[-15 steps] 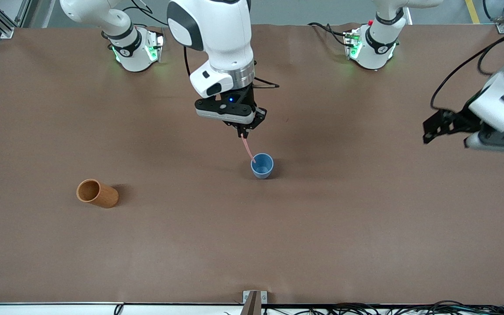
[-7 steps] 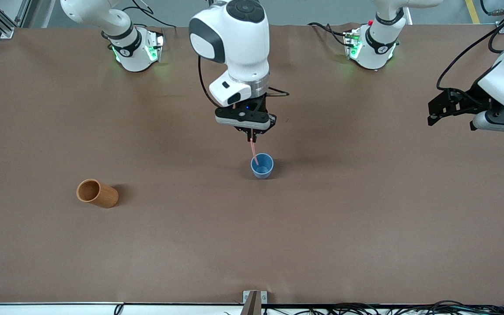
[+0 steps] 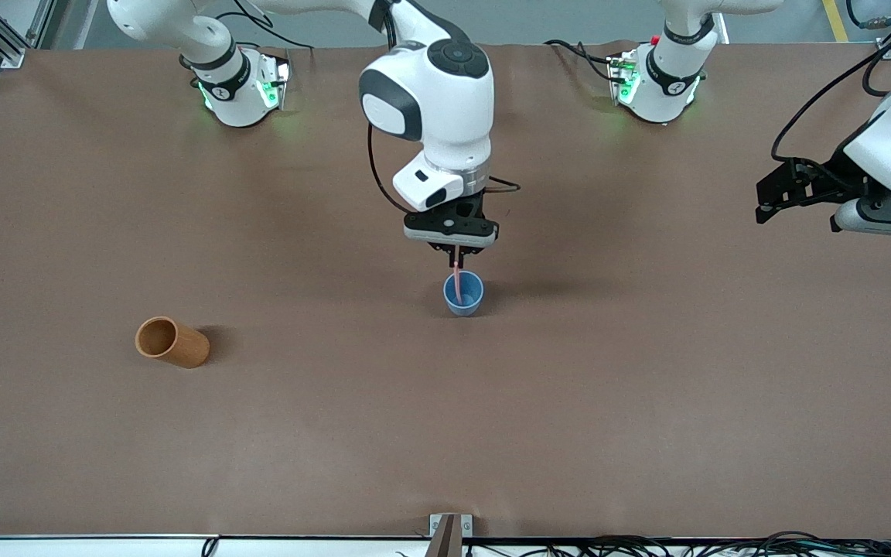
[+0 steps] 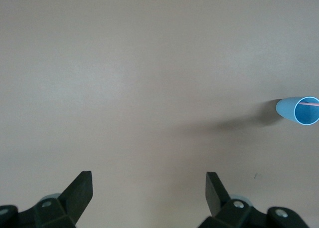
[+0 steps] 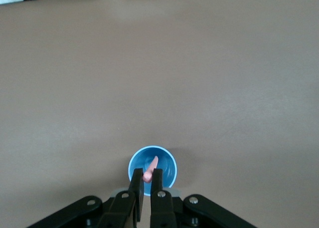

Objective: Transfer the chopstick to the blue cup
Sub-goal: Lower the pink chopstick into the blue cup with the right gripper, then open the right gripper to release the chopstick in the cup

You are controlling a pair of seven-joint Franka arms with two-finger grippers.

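Two cups share a broad brown table (image 3: 646,433) with wide bare room all round them and well clear of its edges. Toward the right arm's end, an orange-brown cup (image 3: 172,342) with a wooden look stands upright, a plain cylinder whose mouth faces up. Near the middle stands the blue cup (image 3: 463,292), matte and tapered, upright. Directly over it hangs the right gripper (image 3: 455,260), its fingers clamped tight on the upper end of the chopstick (image 3: 456,282), a thin straight pink stick. Its long axis runs close to vertical, its lower end down inside the blue cup; the right wrist view shows the pink tip against the cup's darker inside. Toward the left arm's end of the table, the left gripper (image 4: 148,188) waits in the air over bare table, fingers spread wide and grasping nothing.
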